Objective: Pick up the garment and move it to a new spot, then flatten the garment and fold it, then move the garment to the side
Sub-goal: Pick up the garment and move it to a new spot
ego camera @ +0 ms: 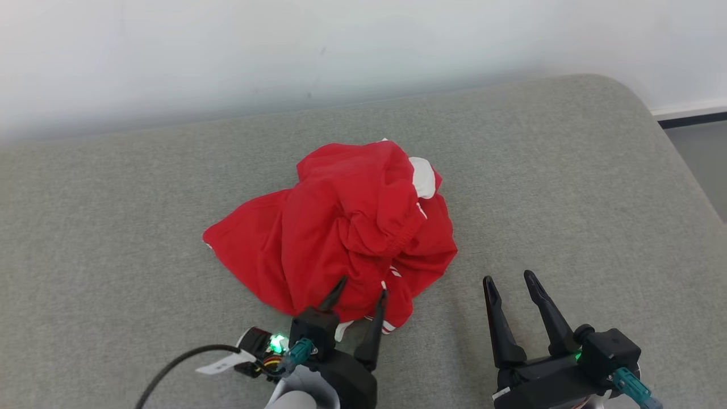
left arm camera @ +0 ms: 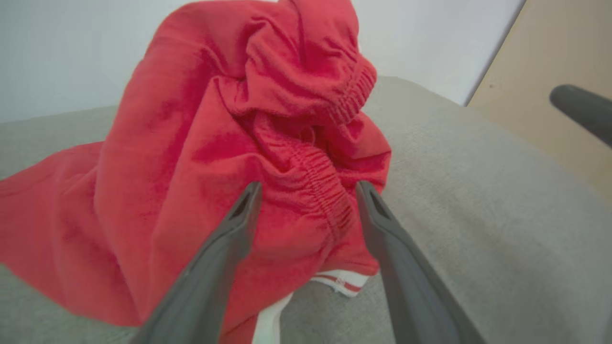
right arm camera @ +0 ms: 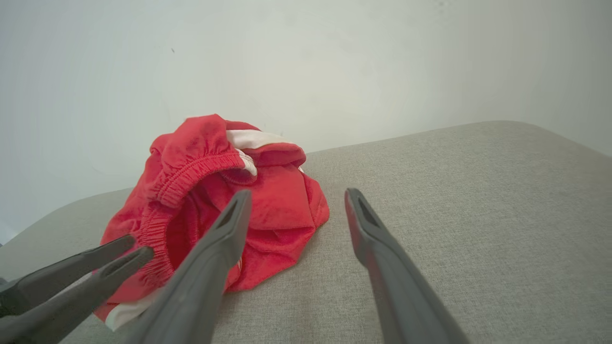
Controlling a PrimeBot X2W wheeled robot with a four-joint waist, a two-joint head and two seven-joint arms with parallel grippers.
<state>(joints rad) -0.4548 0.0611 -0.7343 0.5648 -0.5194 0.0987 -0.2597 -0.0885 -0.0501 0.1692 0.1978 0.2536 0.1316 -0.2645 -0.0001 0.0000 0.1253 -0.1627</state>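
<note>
Grey fabric cushion (ego camera: 568,170) holds a crumpled red garment with white trim (ego camera: 341,227) at its centre. Left gripper (ego camera: 364,284), jaws spread, straddles its near edge; right gripper (ego camera: 508,276) sits open beside it.

The left gripper (ego camera: 363,287) pointed away at the near centre, its two fingers spread wide. The right gripper (ego camera: 508,277) sat just right of it, fingers likewise parted.

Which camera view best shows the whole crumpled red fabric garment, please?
The head view: the crumpled red fabric garment lies whole on the grey cushion, nearly every edge visible. The left wrist view crops it, close on the gathered waistband. The right wrist view shows one side, partly behind dark fingers.
</note>
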